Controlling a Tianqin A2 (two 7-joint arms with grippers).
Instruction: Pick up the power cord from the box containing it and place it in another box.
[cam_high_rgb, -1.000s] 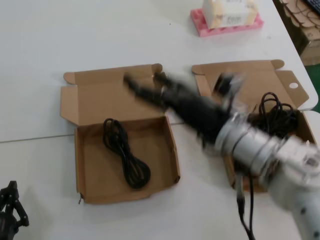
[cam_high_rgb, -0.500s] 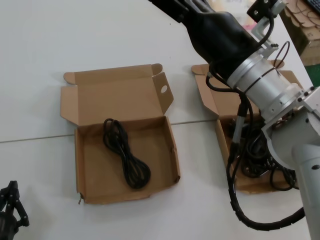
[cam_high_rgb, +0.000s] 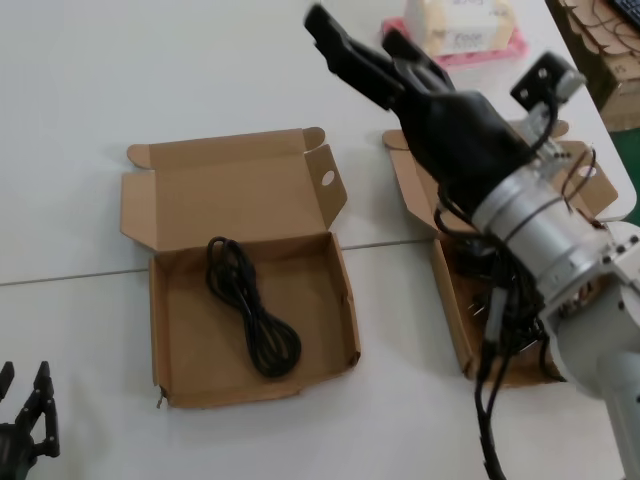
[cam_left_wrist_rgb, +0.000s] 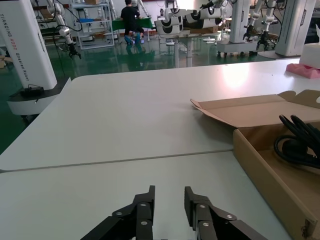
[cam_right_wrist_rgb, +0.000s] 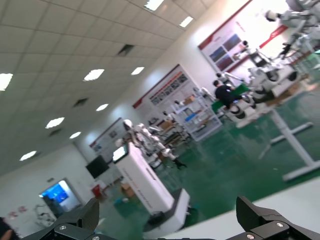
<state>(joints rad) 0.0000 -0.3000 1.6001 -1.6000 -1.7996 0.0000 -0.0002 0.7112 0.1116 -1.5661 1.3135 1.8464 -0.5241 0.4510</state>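
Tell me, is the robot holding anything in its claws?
No. The right gripper is open and empty, up in the air. The left gripper is empty too. The power cord lies in its box.

White counter (cam_high_rgb: 120, 60) carries two open brown cardboard mailer boxes side by side, well apart. Wider box (cam_high_rgb: 175, 290) at centre-left, lid folded back flat, bent ragged front wall nearest robot. Narrower box (cam_high_rgb: 452, 300) to its right, near counter's right edge, largely hidden behind raised arm. Pink foam tray (cam_high_rgb: 400, 50) at counter's far edge, pale package (cam_high_rgb: 455, 25) standing on it. Thin seam line (cam_high_rgb: 70, 277) crosses counter, running under both boxes.
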